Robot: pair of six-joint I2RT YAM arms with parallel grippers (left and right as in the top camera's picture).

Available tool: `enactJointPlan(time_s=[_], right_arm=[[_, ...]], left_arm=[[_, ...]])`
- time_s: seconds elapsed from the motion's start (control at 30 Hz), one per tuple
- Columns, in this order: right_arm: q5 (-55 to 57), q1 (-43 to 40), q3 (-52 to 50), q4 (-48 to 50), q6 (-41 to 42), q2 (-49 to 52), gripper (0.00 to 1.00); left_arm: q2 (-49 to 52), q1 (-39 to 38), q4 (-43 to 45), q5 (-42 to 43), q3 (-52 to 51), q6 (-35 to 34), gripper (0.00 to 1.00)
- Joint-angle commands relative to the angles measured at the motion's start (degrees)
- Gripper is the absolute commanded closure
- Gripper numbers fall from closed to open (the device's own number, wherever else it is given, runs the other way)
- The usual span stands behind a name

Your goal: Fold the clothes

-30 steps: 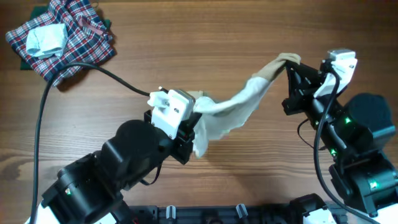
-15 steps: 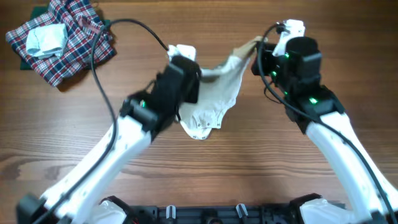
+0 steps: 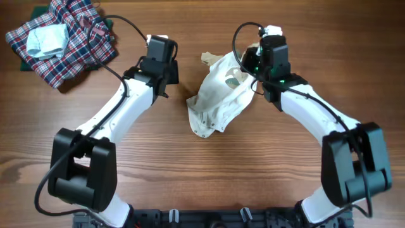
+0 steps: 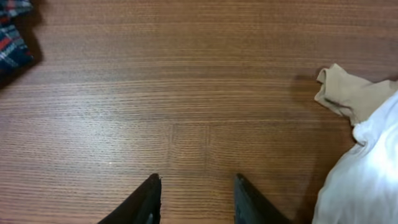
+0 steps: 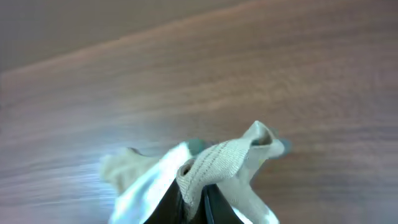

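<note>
The small white garment (image 3: 217,98) with tan trim and a round green print lies bunched on the table's middle. My right gripper (image 3: 251,68) is shut on its tan ribbed edge (image 5: 230,163) and holds that side lifted. My left gripper (image 3: 166,75) is open and empty over bare wood (image 4: 196,186), left of the garment. The garment's tan sleeve (image 4: 345,93) and white body (image 4: 367,180) show at the right in the left wrist view.
A red-blue-white plaid heap (image 3: 63,38) with a pale blue-white folded piece (image 3: 47,39) on it sits at the far left corner; its edge shows in the left wrist view (image 4: 12,37). Wooden table (image 3: 304,183) all round.
Both arms swung toward the far side of the table. My left gripper let go of the garment and moved left. The garment dropped to the table, still held by my right gripper.
</note>
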Motion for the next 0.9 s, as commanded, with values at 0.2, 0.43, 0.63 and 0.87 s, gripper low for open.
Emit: enactJointPlan(time_s=[0.2, 0.43, 0.63, 0.87], right_arm=[[20.31, -3.28, 0.70, -6.16, -2.64, 0.90, 0.45], [14.49, -5.92, 0.70, -7.39, -9.84, -0.31, 0.35], [-2.27, -5.92, 0.70, -3.82, -15.61, -1.73, 0.73], [-2.25, -5.95, 0.70, -3.76, -15.32, -1.73, 0.80]], left_arm=[[-0.02, 0.07, -4.68, 7.37, 0.66, 0.90, 0.44], [-3.69, -4.98, -9.97, 9.86, 0.66, 2.91, 0.28], [-6.80, -16.76, -13.27, 19.19, 0.63, -5.73, 0.40], [-4.59, -21.68, -14.99, 25.09, 0.59, -11.43, 0.78]])
